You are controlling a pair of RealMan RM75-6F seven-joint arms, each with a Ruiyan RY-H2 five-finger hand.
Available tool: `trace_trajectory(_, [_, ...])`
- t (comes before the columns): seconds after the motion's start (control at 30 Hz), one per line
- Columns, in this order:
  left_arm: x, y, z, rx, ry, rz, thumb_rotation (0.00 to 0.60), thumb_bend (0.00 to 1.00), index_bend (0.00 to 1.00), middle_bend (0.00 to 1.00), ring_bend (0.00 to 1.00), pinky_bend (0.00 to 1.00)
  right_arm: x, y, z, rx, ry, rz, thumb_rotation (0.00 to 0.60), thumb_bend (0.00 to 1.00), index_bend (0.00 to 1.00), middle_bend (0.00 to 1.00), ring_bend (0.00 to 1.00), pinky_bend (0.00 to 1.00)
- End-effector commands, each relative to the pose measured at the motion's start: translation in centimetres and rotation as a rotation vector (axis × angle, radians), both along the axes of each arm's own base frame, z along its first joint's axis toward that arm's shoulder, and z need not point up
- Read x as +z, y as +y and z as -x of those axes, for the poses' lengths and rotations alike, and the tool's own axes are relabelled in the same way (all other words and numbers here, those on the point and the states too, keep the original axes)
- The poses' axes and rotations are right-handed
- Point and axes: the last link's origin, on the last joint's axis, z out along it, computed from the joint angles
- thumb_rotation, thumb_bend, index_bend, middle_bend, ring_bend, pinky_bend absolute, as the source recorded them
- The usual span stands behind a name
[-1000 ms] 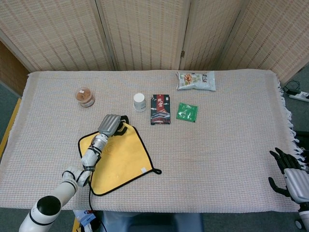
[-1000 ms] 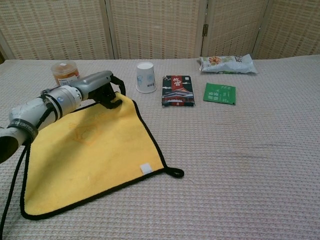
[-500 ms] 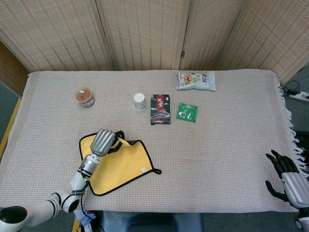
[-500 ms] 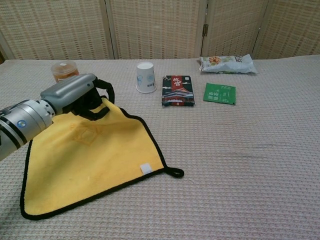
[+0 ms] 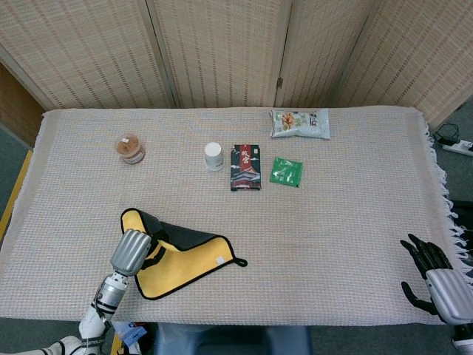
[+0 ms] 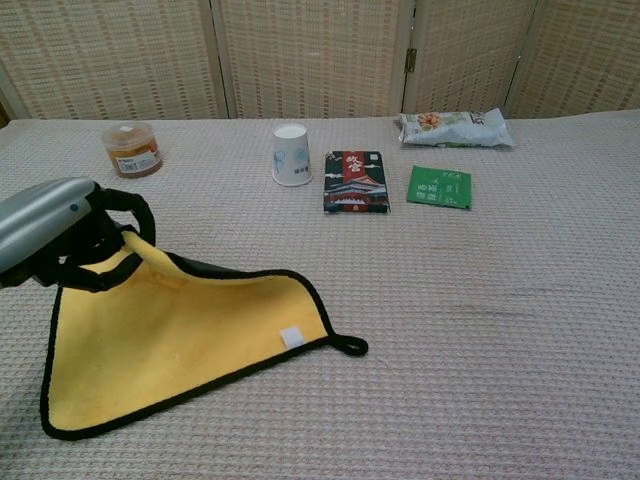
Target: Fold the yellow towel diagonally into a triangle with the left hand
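Yellow towel (image 6: 170,325) lies at the near-left of the table (image 5: 332,222), black-trimmed, partly folded: far corner is lifted and drawn toward the near edge, dark underside showing along the fold. White tag (image 6: 292,337) and black hanging loop (image 6: 351,346) sit at its right corner, flat on the cloth.

Left hand (image 6: 55,232) grips the lifted corner, fingers curled around the black trim, back of the hand facing up; the forearm (image 5: 103,299) runs off the near table edge in the head view.

Right hand (image 5: 432,277) is over the table's near-right corner, fingers apart, holding nothing.

Far side, well apart from the towel: orange-lidded jar (image 6: 131,148), white paper cup (image 6: 291,154), dark packet (image 6: 355,181) with red band and white characters I can't read, green sachet (image 6: 439,187) with small unreadable print, snack bag (image 6: 455,127) near the back edge.

Table is covered in beige woven cloth, fringed on the right edge (image 5: 437,177). Wide bare stretch right of the towel. Woven screens (image 5: 222,52) stand behind the table.
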Motion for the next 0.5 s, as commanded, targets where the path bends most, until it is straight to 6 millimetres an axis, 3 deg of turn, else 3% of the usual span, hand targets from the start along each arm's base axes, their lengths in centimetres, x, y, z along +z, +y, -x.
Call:
trace_trajectory(0.03, [-0.1,-1.5,0.2,0.004,-0.016,0.016,0.600,0.51,0.55,1.00,1.00,1.00,-0.1,0.2,-0.2,0.010,-0.002,-0.007,0.600,0.49,0.00,0.00,0.00,0.00])
trace_trajectory(0.5, [-1.8,-6.1,1.4,0.053,-0.068,0.102,0.600,0.51,0.55,1.00,1.00,1.00,0.2,1.8,-0.7,0.040,-0.013,0.002,0.600,0.49,0.00,0.00,0.00,0.00])
